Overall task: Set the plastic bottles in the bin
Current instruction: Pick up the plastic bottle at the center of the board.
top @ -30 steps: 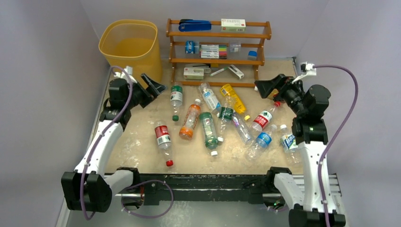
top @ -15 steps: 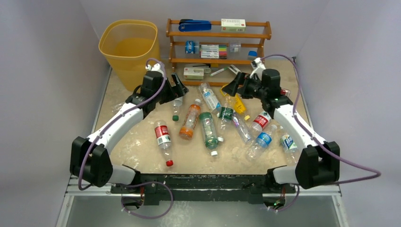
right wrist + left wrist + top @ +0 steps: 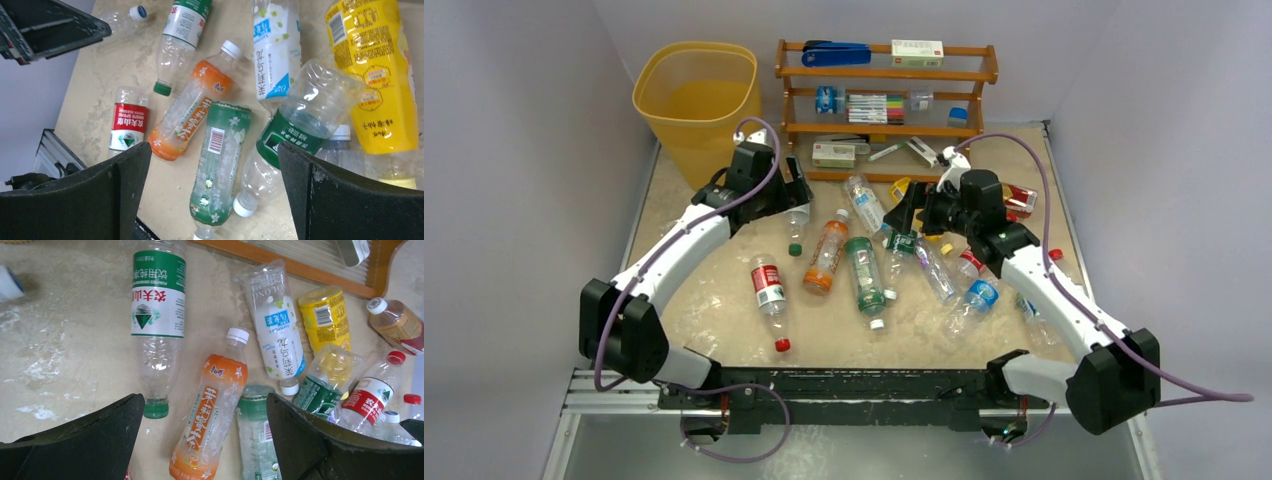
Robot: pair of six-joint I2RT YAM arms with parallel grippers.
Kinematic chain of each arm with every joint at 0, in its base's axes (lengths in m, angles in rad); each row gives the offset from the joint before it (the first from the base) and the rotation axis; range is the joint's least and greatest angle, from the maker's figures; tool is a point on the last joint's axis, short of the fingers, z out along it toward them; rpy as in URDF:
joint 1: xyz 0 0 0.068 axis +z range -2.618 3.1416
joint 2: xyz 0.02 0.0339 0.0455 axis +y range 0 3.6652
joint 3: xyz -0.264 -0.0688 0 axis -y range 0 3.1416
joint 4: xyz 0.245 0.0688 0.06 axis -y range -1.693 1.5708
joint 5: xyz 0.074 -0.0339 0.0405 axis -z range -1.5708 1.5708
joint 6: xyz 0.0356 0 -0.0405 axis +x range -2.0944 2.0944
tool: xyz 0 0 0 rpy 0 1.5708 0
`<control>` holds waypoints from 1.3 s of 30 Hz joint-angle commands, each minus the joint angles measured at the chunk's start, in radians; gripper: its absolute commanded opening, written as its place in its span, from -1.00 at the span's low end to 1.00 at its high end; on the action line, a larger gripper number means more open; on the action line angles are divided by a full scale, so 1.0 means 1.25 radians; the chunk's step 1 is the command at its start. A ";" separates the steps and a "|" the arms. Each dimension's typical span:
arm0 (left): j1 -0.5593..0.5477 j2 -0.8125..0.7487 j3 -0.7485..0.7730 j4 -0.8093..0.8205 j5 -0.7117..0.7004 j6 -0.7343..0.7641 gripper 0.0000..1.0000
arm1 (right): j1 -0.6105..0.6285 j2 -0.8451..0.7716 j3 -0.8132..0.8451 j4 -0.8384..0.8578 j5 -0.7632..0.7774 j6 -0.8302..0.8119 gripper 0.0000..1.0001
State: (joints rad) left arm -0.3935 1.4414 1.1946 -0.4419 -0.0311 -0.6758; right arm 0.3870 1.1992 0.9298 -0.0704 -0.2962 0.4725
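Several plastic bottles lie scattered across the middle of the table. The yellow-orange bin [image 3: 699,135] stands at the back left. My left gripper [image 3: 796,192] hangs open over a clear bottle with a green and white label [image 3: 158,295]. In the left wrist view the left gripper [image 3: 204,405] frames an orange bottle [image 3: 220,380], holding nothing. My right gripper [image 3: 906,210] is open above the pile's centre. In the right wrist view the right gripper [image 3: 214,150] straddles a green bottle [image 3: 222,125], beside a yellow bottle [image 3: 377,65]. Neither gripper touches a bottle.
A brown wooden shelf rack [image 3: 884,75] stands at the back with a blue stapler [image 3: 836,53], white boxes and pens. A red-labelled bottle [image 3: 769,290] lies apart at the front left. Grey walls close in on both sides.
Both arms have swung in from the table's sides to over the bottles and lowered a little. Both grippers stayed open. No bottle has moved.
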 commanded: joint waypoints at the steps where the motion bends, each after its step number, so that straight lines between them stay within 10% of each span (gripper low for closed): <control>1: -0.001 -0.004 0.070 -0.039 -0.076 0.035 0.85 | 0.003 -0.035 -0.010 -0.036 0.023 -0.016 1.00; 39: 0.001 0.347 0.123 0.088 -0.257 0.095 0.71 | 0.003 -0.133 -0.013 -0.082 0.025 -0.003 0.94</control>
State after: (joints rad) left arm -0.3931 1.8633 1.3056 -0.3737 -0.3119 -0.5896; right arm 0.3870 1.0344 0.8639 -0.1844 -0.2493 0.4801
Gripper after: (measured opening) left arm 0.861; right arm 0.975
